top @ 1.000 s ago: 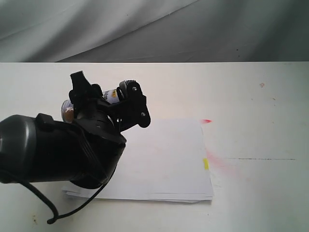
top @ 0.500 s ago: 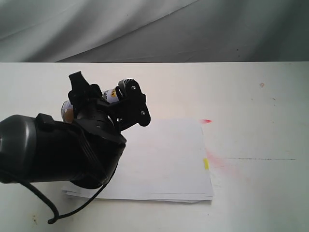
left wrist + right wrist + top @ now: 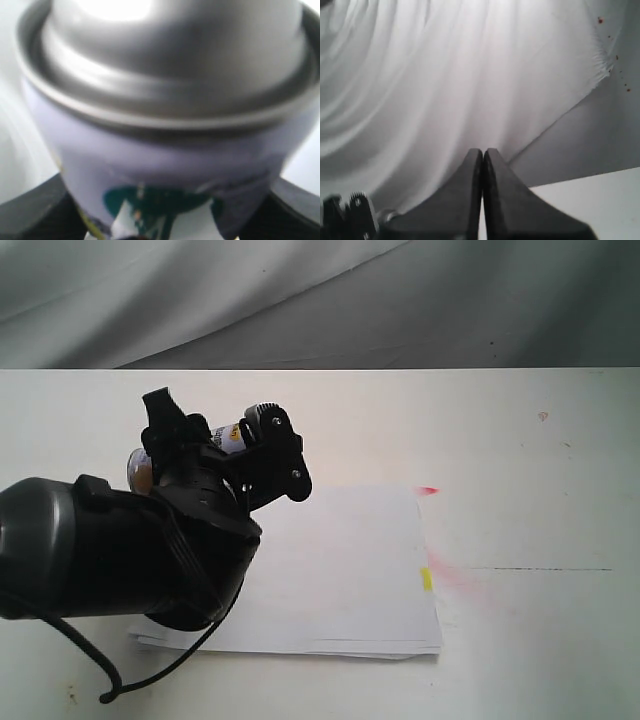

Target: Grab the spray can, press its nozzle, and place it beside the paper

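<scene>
Left end effector point(image 3: 220, 432) grips the spray can point(image 3: 233, 437) by the paper point(image 3: 340, 570); right end effector point(image 3: 483, 156) pinched together, empty.

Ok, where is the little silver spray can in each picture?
Exterior view: the small silver metal spray can is left of middle, tilted, held between the left claw's black fingers.
Left wrist view: it fills nearly the whole picture, very close up.
Right wrist view: not in it.
Shared landmark: those black fingers on either side of the can, seen in the exterior and left wrist views.
</scene>
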{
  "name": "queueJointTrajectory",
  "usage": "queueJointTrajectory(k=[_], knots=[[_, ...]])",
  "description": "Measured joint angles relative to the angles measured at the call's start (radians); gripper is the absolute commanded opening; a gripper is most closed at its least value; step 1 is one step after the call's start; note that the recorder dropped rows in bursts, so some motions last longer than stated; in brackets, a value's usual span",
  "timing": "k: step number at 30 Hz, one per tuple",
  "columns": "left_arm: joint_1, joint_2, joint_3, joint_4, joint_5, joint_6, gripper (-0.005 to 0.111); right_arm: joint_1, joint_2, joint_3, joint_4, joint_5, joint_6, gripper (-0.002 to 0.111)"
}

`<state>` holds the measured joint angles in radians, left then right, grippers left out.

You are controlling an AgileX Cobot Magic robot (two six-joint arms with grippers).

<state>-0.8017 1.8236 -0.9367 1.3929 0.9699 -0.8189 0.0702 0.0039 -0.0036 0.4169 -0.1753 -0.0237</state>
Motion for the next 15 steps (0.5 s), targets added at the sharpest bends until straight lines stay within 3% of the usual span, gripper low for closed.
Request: queueJointTrajectory(k=[2,5,7,10,15], knots=[[0.000,0.000,0.000,0.000,0.000,0.000,0.000,0.000,0.000,0.000,0.119,-0.038,0.002,0.000],[0.000,0.000,0.000,0.000,0.000,0.000,0.000,0.000,0.006,0.000,0.332,0.058,0.004,0.000],[0.000,0.000,0.000,0.000,0.000,0.000,0.000,0.000,0.061,-0.017,0.371,0.120,0.001,0.000],[0.000,0.000,0.000,0.000,0.000,0.000,0.000,0.000,0.213,-0.153,0.341,0.243,-0.041,0.000],[0.000,0.000,0.000,0.000,0.000,0.000,0.000,0.000,0.612,-0.606,0.114,0.516,-0.139,0.000]])
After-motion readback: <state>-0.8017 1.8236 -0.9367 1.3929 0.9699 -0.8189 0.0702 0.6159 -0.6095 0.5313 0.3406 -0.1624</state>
